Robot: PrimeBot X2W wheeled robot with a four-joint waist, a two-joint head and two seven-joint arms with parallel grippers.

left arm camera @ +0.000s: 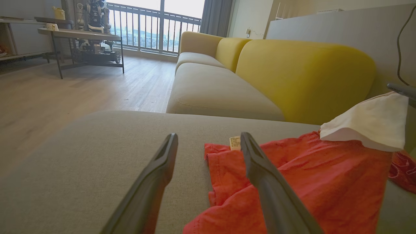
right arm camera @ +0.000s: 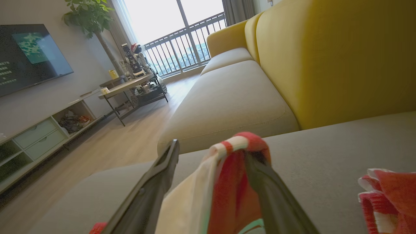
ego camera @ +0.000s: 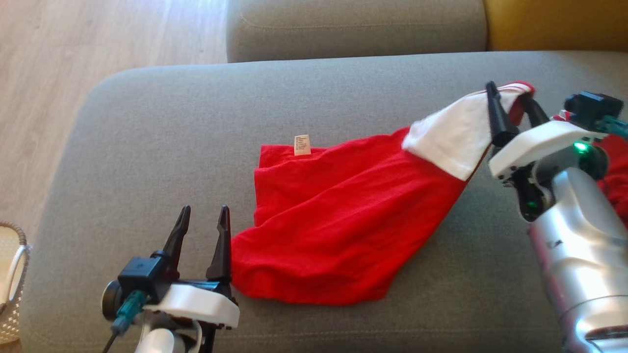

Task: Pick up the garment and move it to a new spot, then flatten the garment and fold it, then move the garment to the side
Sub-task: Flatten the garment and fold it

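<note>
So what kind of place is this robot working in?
Probably a home living room: a long grey and yellow fabric sofa, a dark flat-screen television on the wall, and a metal balcony railing behind tall windows.

A wide grey sofa seat (ego camera: 147, 147) lies in the foreground. Beyond it sits a second seat cushion (ego camera: 353, 29), and a yellow backrest (ego camera: 554, 24) runs along its right side. Left of the seat is pale wooden floor (ego camera: 73, 49), with a woven basket (ego camera: 12, 294) near the seat's left front corner. Farther from the seat, across the floor, stand a dark-legged table (left arm camera: 78, 34) with a wheeled robot (left arm camera: 94, 13) behind it, a balcony railing (left arm camera: 146, 29), a wall television (right arm camera: 29, 55) and a leafy plant (right arm camera: 87, 16).
</note>
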